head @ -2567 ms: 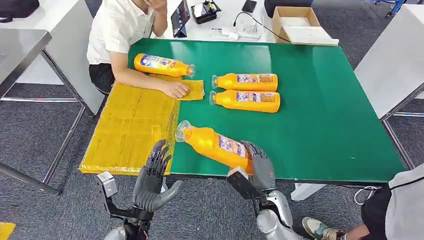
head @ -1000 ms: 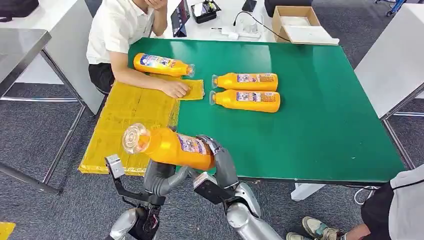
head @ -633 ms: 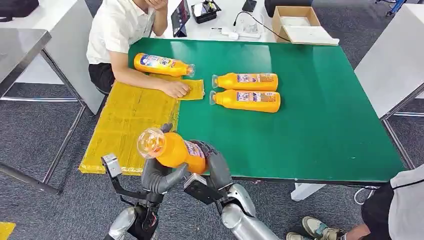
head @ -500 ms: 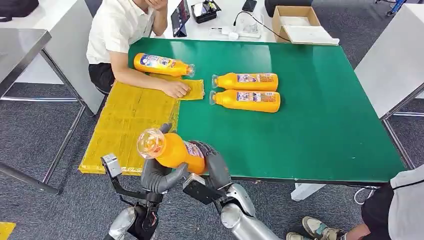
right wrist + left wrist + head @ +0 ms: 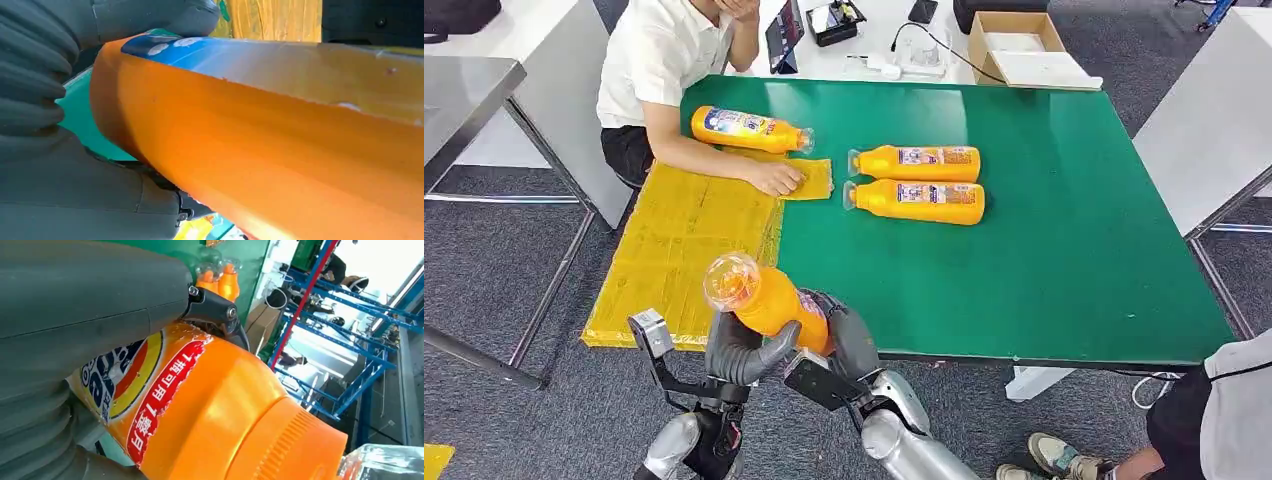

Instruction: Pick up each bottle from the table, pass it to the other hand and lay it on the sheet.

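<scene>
Holding one orange bottle [image 5: 764, 297] up off the bench [image 5: 1064, 250] near its front edge, left hand [image 5: 742, 352] and right hand [image 5: 849, 340] both wrapped around it. Could drop if the right lets go too soon. Farther off: yellow sheet [image 5: 684, 250], three bottles [image 5: 919, 182].

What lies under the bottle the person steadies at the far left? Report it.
The bottle rests partly on the yellow sheet and partly on the green table. The sheet's edge beneath it is covered, so the exact contact cannot be seen.
</scene>
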Controlling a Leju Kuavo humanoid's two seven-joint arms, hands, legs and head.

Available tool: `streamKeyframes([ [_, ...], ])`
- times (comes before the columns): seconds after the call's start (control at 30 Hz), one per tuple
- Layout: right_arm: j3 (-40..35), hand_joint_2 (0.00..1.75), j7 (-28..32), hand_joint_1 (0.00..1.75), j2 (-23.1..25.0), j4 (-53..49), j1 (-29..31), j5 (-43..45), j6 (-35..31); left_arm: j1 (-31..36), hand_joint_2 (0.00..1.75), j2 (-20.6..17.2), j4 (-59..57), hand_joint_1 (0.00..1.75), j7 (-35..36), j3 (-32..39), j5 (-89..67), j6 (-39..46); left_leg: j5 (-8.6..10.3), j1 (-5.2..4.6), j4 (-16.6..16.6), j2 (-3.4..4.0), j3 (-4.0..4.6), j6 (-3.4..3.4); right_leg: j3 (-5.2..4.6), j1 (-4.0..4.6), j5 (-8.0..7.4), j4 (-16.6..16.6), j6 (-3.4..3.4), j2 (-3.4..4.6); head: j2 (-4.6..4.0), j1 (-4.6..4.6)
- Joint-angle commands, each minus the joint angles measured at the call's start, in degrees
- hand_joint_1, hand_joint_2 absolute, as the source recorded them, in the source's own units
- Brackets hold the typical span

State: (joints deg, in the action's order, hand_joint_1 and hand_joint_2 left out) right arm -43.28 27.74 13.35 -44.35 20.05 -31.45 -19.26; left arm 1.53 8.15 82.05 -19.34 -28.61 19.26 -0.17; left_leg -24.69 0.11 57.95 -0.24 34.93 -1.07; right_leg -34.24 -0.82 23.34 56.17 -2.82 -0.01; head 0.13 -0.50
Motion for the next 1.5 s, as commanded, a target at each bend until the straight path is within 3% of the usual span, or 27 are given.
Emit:
streamKeyframes([
  [0.03, -4.95, 1.75, -1.42, 1.75, -0.53, 0.99, 1.32, -1.36, 0.83, 3.29, 1.75, -0.39, -2.75, 1.75, 0.77, -3.51, -0.44, 0.33, -0.09, 0.06, -0.01, -0.07, -0.24, 0.08, 0.27, 0.07, 0.12, 0.00, 0.13, -0.09, 0.00, -0.02],
  [0.53, -5.09, 1.75, -2.08, 1.75, -0.42, 1.03, 1.37, -1.59, 0.70, 3.26, 1.75, -0.35, -3.55, 1.75, 1.59, -3.51, -0.01, 0.20, -0.10, 0.04, 0.00, -0.07, -0.25, 0.07, 0.27, 0.05, 0.13, 0.01, 0.12, -0.10, 0.00, 0.00],
  [0.57, -4.70, 1.75, -2.14, 1.61, -0.29, 1.08, 1.21, -1.11, 0.83, 3.26, 1.75, -0.37, -3.79, 1.75, 1.83, -3.40, -0.01, 0.47, -0.07, 0.04, -0.02, -0.07, -0.20, 0.06, 0.22, 0.05, 0.10, 0.00, 0.11, -0.09, 0.00, -0.02],
  [0.6, -4.46, 1.75, -2.27, 0.59, -0.12, 1.20, 1.01, -0.69, 1.15, 3.31, 1.75, -0.49, -4.07, 1.75, 2.08, -3.14, -0.70, 1.64, -0.01, 0.02, -0.03, -0.05, -0.08, 0.04, 0.10, 0.02, 0.04, -0.02, 0.06, -0.07, 0.00, 0.00],
  [0.63, -4.38, 1.75, -2.25, 0.00, -0.04, 1.20, 0.87, -0.62, 1.06, 3.45, 1.75, -0.75, -4.07, 1.75, 2.04, -2.96, -1.04, 2.06, -0.07, 0.04, -0.02, -0.07, -0.22, 0.07, 0.24, 0.05, 0.11, 0.00, 0.12, -0.10, 0.00, -0.02],
  [0.9, -2.41, 1.75, 1.40, 0.00, -1.32, -4.45, -1.11, -1.44, -6.75, 7.81, 1.75, -5.51, -1.68, 1.75, -0.80, 1.63, -12.00, 7.92, -0.06, 0.04, -0.01, -0.05, -0.17, 0.08, 0.19, 0.05, 0.09, 0.04, 0.13, -0.06, 0.00, 0.00],
  [1.1, 2.51, 1.75, 6.30, 0.00, -2.68, -8.66, -6.14, -1.97, -16.81, 11.79, 1.75, -6.97, -7.47, 1.75, 1.61, 11.63, -13.50, 4.00, 0.02, 0.06, -0.09, -0.09, -0.16, 0.06, 0.18, 0.06, 0.02, -0.06, 0.08, -0.09, 0.00, 0.00],
  [1.27, 4.83, 1.75, 7.98, 0.00, -3.05, -9.93, -7.57, -0.40, -18.19, 10.98, 1.75, -6.54, -6.84, 1.75, 2.64, 13.82, -8.76, -0.22, -0.03, 0.06, -0.06, -0.06, -0.20, 0.05, 0.22, 0.05, 0.06, -0.03, 0.09, -0.09, 0.00, 0.00],
  [1.37, 5.20, 1.75, 8.79, 0.00, -2.98, -10.01, -7.69, -0.60, -18.28, 12.93, 1.75, -8.09, -7.76, 1.75, 0.93, 12.73, -17.27, 5.57, -0.01, 0.03, -0.05, -0.05, -0.14, 0.05, 0.15, 0.03, 0.05, 0.00, 0.07, -0.07, 0.00, -0.02],
  [1.5, 5.37, 1.75, 9.72, 0.00, -2.41, -11.31, -8.32, -1.20, -17.97, 17.84, 1.75, -10.30, -14.35, 1.75, 3.39, 10.79, -40.99, 16.10, -0.02, 0.08, -0.03, -0.11, -0.20, 0.10, 0.24, 0.08, 0.08, 0.01, 0.15, -0.14, 0.00, 0.00],
])
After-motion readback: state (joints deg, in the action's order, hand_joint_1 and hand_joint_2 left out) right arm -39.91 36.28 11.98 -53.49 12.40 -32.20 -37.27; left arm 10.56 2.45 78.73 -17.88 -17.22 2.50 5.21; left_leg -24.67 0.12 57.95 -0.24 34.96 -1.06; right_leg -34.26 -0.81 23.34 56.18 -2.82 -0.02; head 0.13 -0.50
